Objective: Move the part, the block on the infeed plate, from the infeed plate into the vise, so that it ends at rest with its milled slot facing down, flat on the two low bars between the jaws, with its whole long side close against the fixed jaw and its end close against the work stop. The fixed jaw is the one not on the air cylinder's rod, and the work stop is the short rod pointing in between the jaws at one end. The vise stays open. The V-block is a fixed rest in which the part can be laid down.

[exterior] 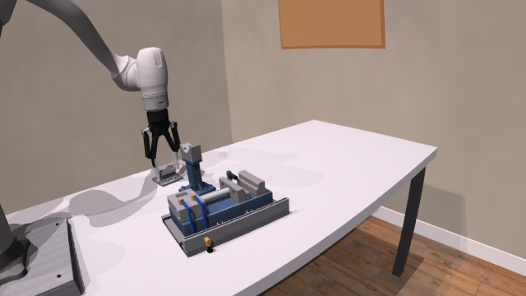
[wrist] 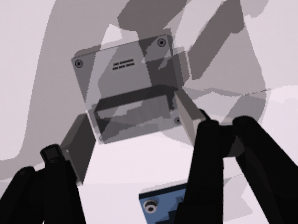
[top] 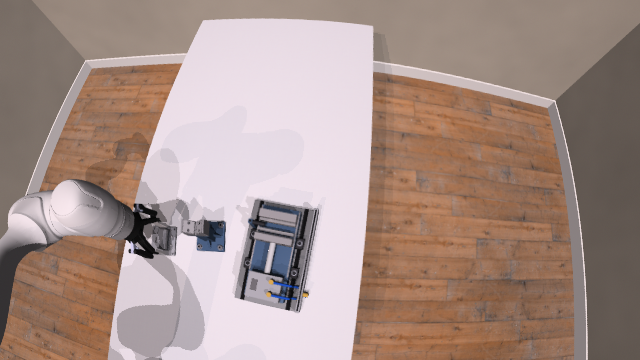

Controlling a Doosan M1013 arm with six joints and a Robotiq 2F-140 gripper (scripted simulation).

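Exterior view had the white table [exterior: 329, 164] carrying the open vise [exterior: 223, 205], then the V-block [exterior: 192, 154], all untouched. Gripper [exterior: 166, 166] hung half open and held nothing, fingers straddling the part [exterior: 168, 173], which sat on the infeed plate [exterior: 158, 181]. So basically nothing was done: grasp, flip, and seating all remained.

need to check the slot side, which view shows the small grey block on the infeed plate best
The wrist view: the small grey block fills the middle of the frame, straddled by the open gripper. In the top view the block is tiny beside the arm. In the exterior view it is small, low between the fingers.
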